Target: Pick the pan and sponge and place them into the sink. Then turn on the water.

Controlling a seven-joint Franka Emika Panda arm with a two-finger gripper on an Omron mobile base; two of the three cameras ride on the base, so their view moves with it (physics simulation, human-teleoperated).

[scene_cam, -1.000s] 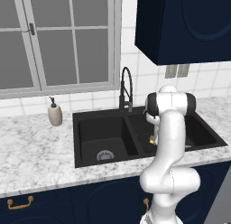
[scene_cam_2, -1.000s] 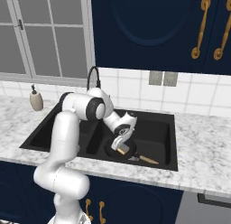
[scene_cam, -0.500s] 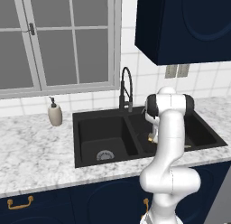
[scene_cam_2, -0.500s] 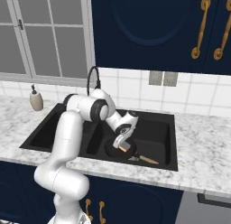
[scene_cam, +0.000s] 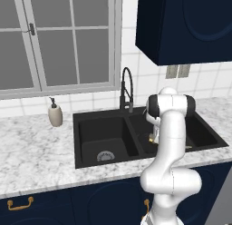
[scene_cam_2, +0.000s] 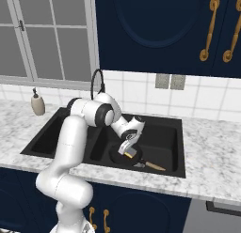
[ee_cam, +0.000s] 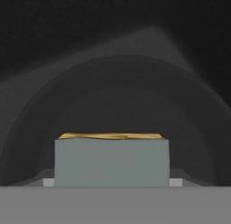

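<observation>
Sponge: held between the pincer's jaws, grey face toward the hand camera, a yellow edge along its top; it hangs low inside the right basin, over the pan.
Pan: already in the right basin of the sink, wooden handle pointing toward the front right corner; its curved dark wall rises behind the sponge in the hand view.
Pincer: clamped on the sponge, jaws wide because the block is wide; whether the sponge touches the pan floor yet cannot be told.
Sink: black double basin set in the marble desk; left basin shows a bare round drain.
Faucet: black coil neck behind the divider, no stream visible.
Soap bottle: on the desk left of the sink, well apart from the work.
Step in hand: setting the sponge down in the sink.
Judged method: lower until the sponge rests on the pan or basin floor, then open fully and lift straight up so the fingers do not drag it.
Judged risk: the rising arm could knock the pan handle or the faucet neck.
Remaining: water not yet on.
</observation>
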